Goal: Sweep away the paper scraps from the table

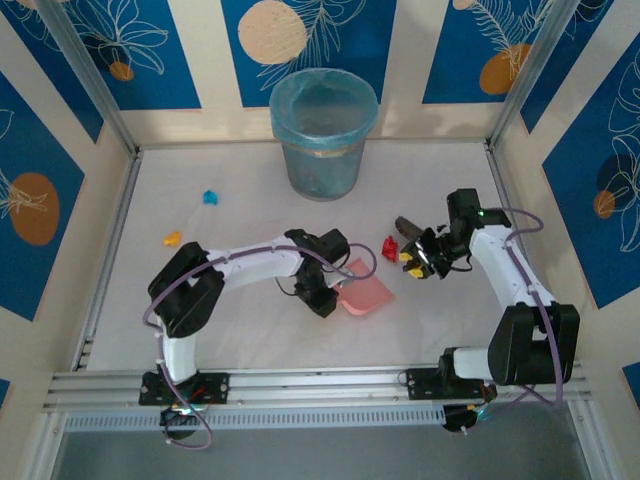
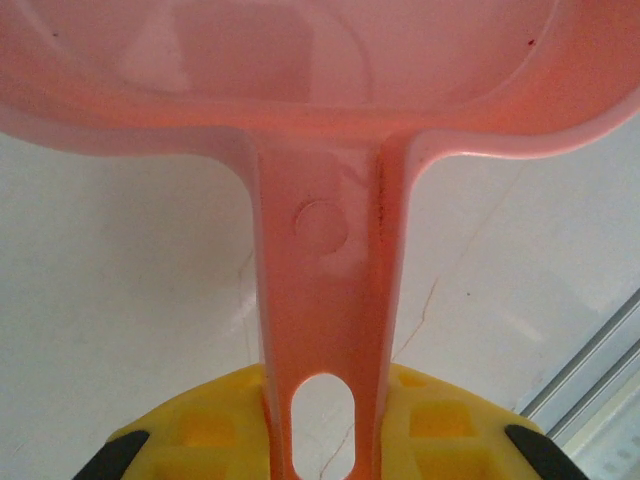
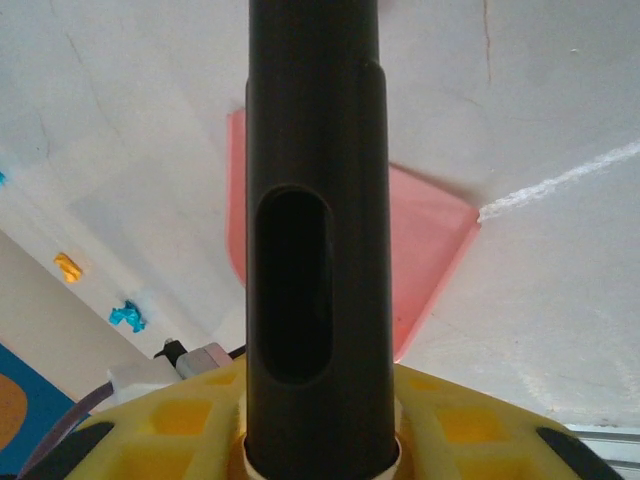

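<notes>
My left gripper is shut on the handle of the pink dustpan, which lies flat on the white table near the middle. In the left wrist view the handle runs up between my yellow fingers to the pan. My right gripper is shut on a dark brush, whose black handle rises in front of the dustpan. A red paper scrap lies between brush and dustpan. A blue scrap and a yellow-orange scrap lie far left.
A grey bin lined with a blue bag stands at the back centre. Aluminium rails edge the table at the front and sides, with patterned walls behind. The blue scrap and yellow scrap also appear left of the brush handle.
</notes>
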Controlling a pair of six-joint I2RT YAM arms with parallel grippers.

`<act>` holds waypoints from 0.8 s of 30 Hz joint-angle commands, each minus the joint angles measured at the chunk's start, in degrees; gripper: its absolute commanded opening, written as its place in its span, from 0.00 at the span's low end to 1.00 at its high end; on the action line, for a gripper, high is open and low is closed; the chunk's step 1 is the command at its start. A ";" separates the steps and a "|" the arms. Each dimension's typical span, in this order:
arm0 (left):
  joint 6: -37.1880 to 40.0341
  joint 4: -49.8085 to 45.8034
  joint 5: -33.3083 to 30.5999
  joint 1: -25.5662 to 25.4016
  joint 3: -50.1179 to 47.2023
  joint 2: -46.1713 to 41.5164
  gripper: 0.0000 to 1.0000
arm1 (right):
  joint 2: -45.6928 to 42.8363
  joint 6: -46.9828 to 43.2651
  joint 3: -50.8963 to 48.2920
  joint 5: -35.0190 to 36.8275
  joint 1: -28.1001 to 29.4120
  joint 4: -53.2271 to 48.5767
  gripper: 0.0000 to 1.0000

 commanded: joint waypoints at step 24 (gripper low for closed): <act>-4.87 -4.33 -10.81 -0.29 6.61 5.52 0.00 | 0.62 -2.82 2.98 8.12 7.28 -8.48 0.00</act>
